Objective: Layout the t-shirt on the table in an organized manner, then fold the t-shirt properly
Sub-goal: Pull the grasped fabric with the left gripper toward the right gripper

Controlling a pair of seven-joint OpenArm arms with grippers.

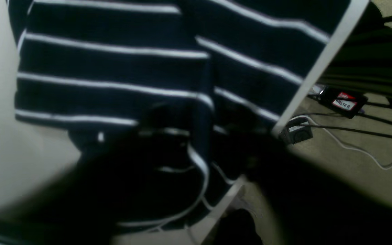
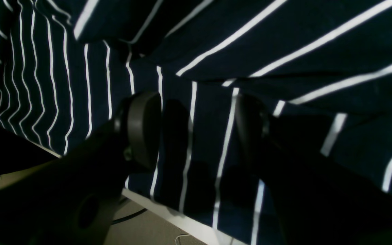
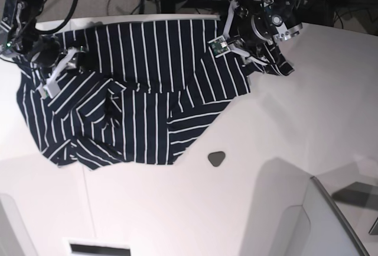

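The table (image 3: 283,108) is a large, smooth, white to pale grey surface with a thin dark seam line running toward its near edge; its far edge borders a beige floor strewn with dark and white cables. The t-shirt (image 3: 136,96), dark navy with thin white stripes, lies spread but wrinkled across the far left part of the table, with folds bunched along its near hem and one portion reaching the far table edge. A small dark grey rounded-triangle piece (image 3: 217,158) rests on the bare tabletop just near of the shirt, apart from it. On the floor in the left wrist view, a black box (image 1: 343,101) carries a red-and-white label; the lettering is too blurred to read with certainty. The right gripper (image 2: 196,129) stands over the striped cloth at the far left, jaws parted with cloth visible in the gap and nothing clamped between them. The left gripper (image 1: 196,136) sits at the shirt's far right corner; in the left wrist view its fingers are dark and blurred against the fabric, and they are partly open, but any hold on the cloth cannot be determined. The near right corner of the base view is cut off by a pale raised structure (image 3: 307,220).
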